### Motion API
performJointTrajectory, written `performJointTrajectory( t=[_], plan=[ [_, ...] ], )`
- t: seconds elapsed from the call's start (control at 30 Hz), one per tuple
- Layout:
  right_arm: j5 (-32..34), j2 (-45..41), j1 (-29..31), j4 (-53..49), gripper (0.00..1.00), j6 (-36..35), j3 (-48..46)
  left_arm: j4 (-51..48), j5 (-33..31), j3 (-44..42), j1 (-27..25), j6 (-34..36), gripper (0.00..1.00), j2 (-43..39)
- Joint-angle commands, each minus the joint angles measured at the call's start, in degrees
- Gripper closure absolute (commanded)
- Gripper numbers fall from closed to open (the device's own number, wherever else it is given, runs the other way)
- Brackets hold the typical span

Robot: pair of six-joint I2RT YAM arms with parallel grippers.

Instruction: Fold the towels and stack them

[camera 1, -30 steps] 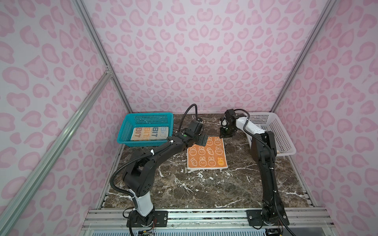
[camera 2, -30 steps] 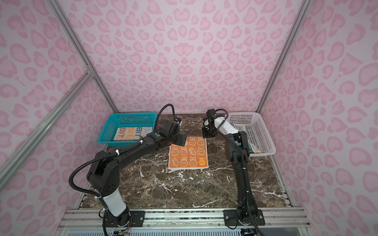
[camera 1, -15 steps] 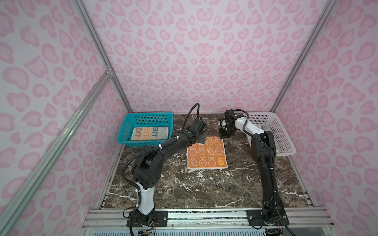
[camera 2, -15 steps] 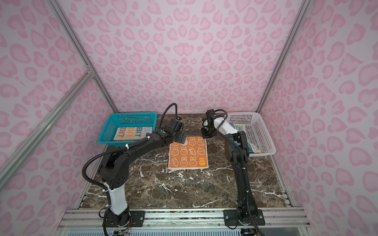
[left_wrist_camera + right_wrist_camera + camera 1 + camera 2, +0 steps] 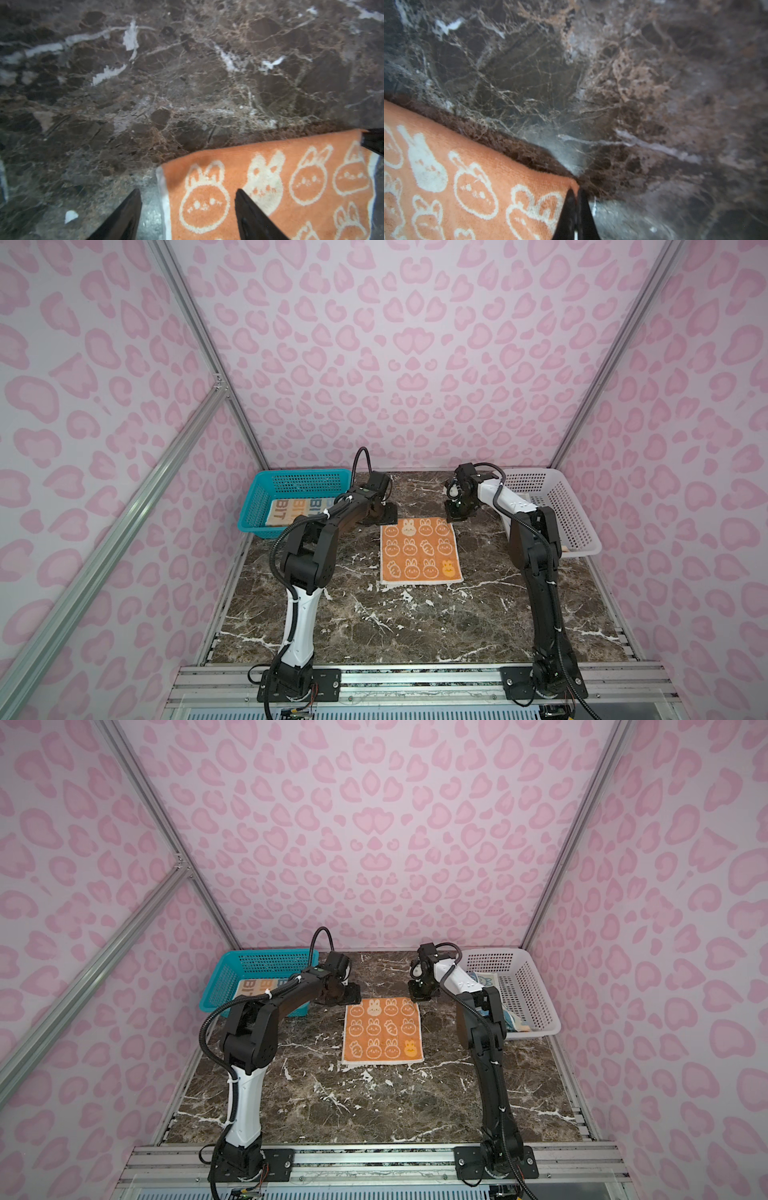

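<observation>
Three towels are in play, and by my judgement roughly one is finished. Nearest, on the dark marble table [image 5: 415, 626], the orange towel [image 5: 419, 549] lies spread flat and unfolded, rabbit faces up, its near edge untouched. At its far edge are the two claws. The left gripper [image 5: 187, 191] has its jaws spread well apart over the far-left corner, one finger over bare marble and the other over the cloth, with nothing pinched yet. The right gripper [image 5: 576, 192] has its fingers pressed together on the far-right corner, and the fabric rises slightly into them. This looks like the start of the first fold, probably drawing the far edge toward the near one, once the left claw also takes hold. Further back on the left, the teal basket [image 5: 305, 483] holds one cream towel [image 5: 297, 510] with "BIT" lettering. It lies as a neat rectangle that looks already folded, so this is apparently the stacking place. Further back on the right, the white basket [image 5: 528, 990] holds one blue towel [image 5: 484, 981], rumpled and partly hidden behind the arm, still to be folded. Count: three towels, two baskets, two grippers. One towel seems done, one is just begun and one is waiting.
</observation>
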Motion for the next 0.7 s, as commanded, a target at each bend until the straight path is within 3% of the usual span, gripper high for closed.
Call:
performJointTrajectory(
  t=[0.0, 0.17, 0.33, 0.5, 0.67],
  plan=[
    [0.16, 0.43, 0.34, -1.71, 1.0, -0.18, -0.89, -2.83, 2.39, 1.65, 1.14, -1.12, 0.31, 1.21],
    [0.17, 0.26, 0.35, -1.71, 1.0, -0.3, -0.85, -4.92, 3.66, 4.9, 2.35, 0.11, 0.37, 4.01],
    [0.13, 0.35, 0.34, -1.79, 1.0, -0.21, -0.8, -7.05, 5.37, 7.45, 2.37, 1.54, 0.51, 5.97],
    [0.12, 0.35, 0.42, -1.8, 1.0, -0.26, -1.01, -8.5, 5.06, 7.97, 2.35, 2.63, 0.59, 6.78],
    [-0.18, 0.05, 0.52, -1.62, 1.0, -0.28, -1.35, -9.04, 5.07, 9.19, 2.42, 3.15, 0.63, 8.38]
  ],
)
